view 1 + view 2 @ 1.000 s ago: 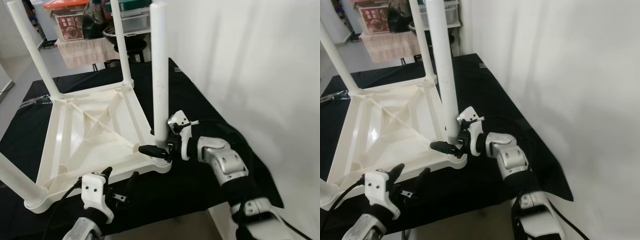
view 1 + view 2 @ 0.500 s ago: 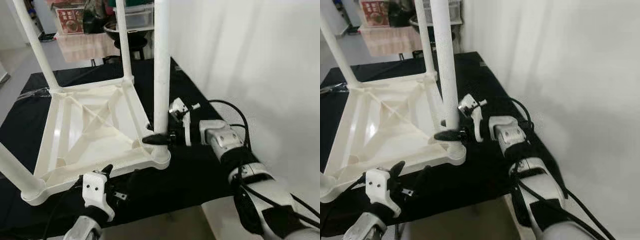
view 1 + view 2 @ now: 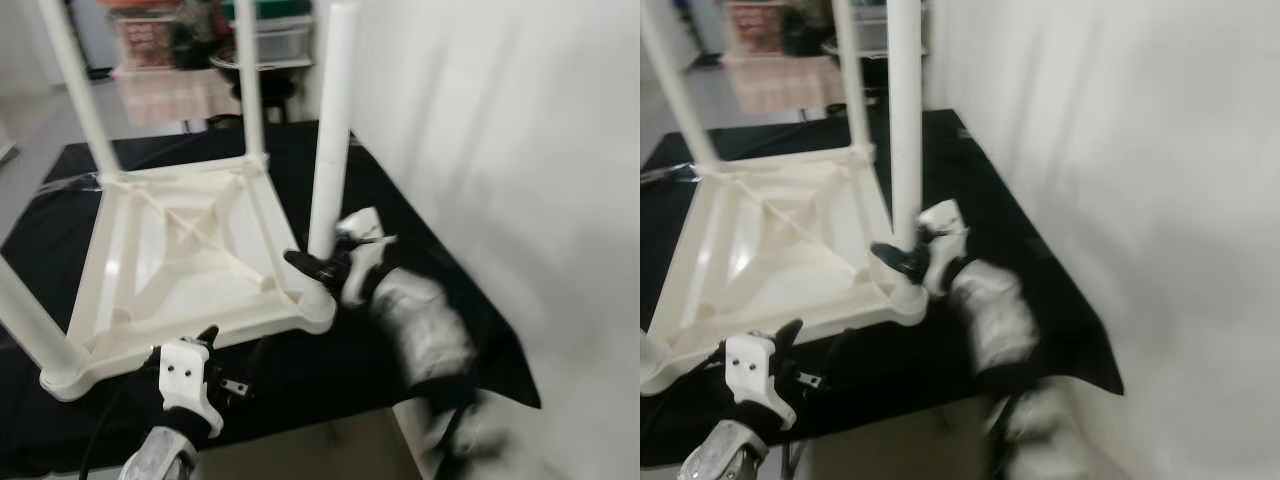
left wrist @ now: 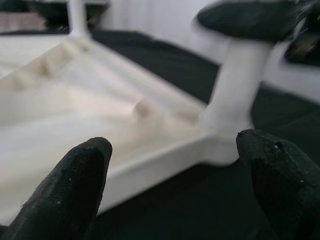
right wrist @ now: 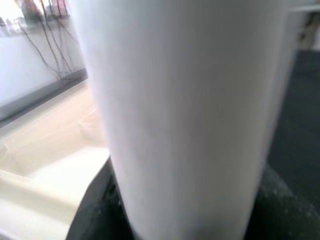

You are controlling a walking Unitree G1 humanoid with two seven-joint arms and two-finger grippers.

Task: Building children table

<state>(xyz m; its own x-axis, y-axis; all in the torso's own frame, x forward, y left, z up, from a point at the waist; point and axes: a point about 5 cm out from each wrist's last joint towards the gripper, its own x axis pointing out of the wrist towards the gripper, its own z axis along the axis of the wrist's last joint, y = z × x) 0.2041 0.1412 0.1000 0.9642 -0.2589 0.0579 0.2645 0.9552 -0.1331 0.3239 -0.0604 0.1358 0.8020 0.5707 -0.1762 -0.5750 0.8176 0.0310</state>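
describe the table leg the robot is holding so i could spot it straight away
On the black cloth lies a white table top, upside down with legs standing up. It is the leg at the corner nearest the white wall, the one with the right gripper clamped round its base.

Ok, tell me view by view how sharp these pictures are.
Left eye view: motion blur smears the right arm and right tool; the white table stays fairly readable. Right eye view: same smear, background shelves soft. Left wrist view: the left tool's fingertips are sharp, the table behind soft. Right wrist view: the table leg is very close and blurred.
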